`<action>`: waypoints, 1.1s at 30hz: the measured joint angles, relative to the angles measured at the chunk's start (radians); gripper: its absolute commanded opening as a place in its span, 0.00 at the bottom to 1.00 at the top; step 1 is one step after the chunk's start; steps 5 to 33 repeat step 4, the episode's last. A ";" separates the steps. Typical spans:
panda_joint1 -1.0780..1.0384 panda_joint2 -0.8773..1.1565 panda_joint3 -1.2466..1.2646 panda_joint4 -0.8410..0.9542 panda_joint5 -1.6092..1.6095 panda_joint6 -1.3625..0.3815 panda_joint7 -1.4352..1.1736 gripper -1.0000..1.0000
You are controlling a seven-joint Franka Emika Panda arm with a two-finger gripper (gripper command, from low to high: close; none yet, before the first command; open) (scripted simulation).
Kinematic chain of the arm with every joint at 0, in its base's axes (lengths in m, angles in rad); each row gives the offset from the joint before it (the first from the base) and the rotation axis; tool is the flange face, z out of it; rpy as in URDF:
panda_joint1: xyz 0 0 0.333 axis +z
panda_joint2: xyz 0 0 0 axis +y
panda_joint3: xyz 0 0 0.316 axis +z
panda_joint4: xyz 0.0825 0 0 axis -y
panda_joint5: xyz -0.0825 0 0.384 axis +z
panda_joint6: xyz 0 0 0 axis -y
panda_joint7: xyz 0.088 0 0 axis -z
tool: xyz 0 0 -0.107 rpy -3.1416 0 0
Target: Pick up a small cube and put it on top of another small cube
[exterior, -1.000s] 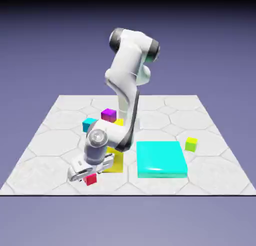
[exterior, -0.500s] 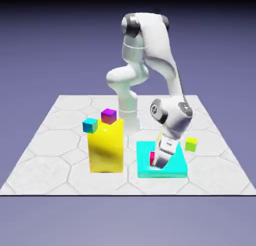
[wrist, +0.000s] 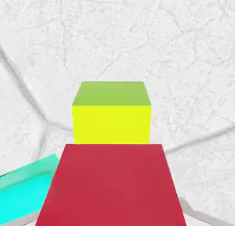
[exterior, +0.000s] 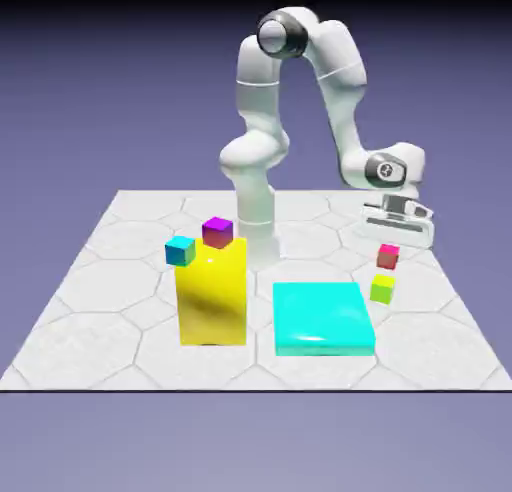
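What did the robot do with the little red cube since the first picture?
The gripper picked the red cube up near the table's front edge, at the exterior view's left, carried it over the flat cyan block, and now holds it in the air just above the lime cube, not yet touching. The lime cube, yellow block, cyan cube and purple-topped cube stayed put.

Tall yellow block (exterior: 212, 302) beside flat cyan slab (exterior: 323, 318); purple-topped cube (exterior: 217, 231) and cyan cube (exterior: 180, 250) on top of block.

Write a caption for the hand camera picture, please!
Red cube held just above the lime cube, ready to stack.
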State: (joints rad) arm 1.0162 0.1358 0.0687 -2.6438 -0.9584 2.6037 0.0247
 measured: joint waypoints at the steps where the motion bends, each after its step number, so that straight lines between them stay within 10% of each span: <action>1: -0.001 0.035 -0.014 0.008 -0.044 0.021 0.033 0.00; 2: -0.002 0.039 -0.016 0.009 -0.048 0.023 0.037 1.00; 33: -0.001 0.039 -0.016 0.009 -0.049 0.024 0.037 1.00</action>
